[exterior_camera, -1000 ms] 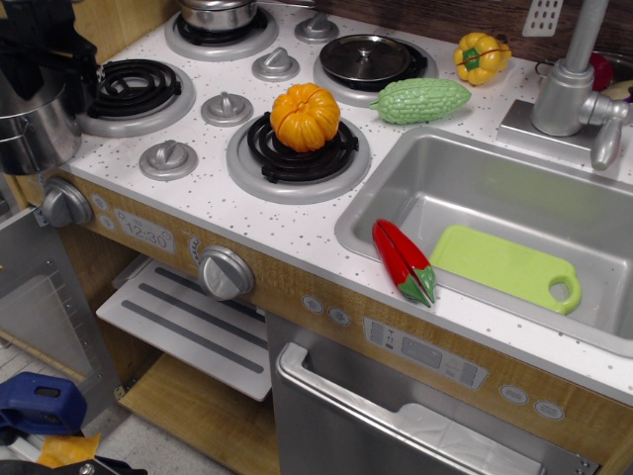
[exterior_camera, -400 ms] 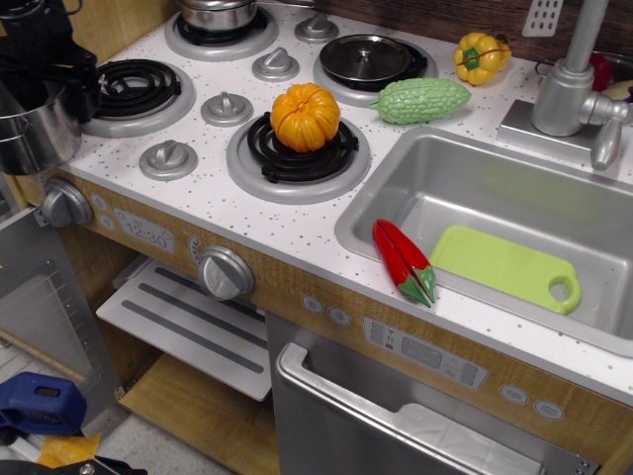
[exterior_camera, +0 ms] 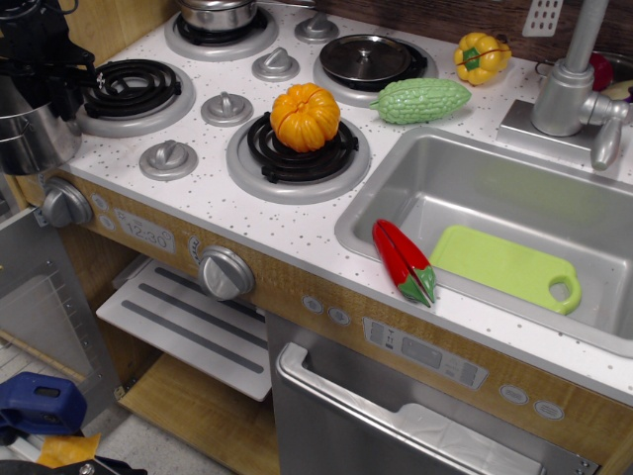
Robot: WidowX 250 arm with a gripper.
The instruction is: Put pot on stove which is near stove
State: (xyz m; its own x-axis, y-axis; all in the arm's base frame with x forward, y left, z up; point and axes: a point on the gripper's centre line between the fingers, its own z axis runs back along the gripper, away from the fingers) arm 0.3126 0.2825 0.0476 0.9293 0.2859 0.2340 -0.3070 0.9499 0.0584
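The shiny steel pot (exterior_camera: 32, 139) stands at the far left, on the counter's front left corner. My black gripper (exterior_camera: 45, 84) comes from the top left corner and is shut on the pot's rim; its fingertips are partly hidden by the pot. The stove (exterior_camera: 198, 183) has a white speckled top with black coil burners. The nearest burner (exterior_camera: 134, 91), just right of the pot, is bare.
An orange pumpkin (exterior_camera: 305, 116) sits on the front middle burner. A dark lid (exterior_camera: 364, 57) covers the back right burner; a rounder steel pot (exterior_camera: 218, 12) stands on the back left one. A green gourd (exterior_camera: 420, 100), yellow pepper (exterior_camera: 481, 56), sink (exterior_camera: 465, 188), red chili (exterior_camera: 403, 262) and green board (exterior_camera: 504, 265) lie right.
The gripper has shifted slightly down at the counter's edge. Nothing else has moved.
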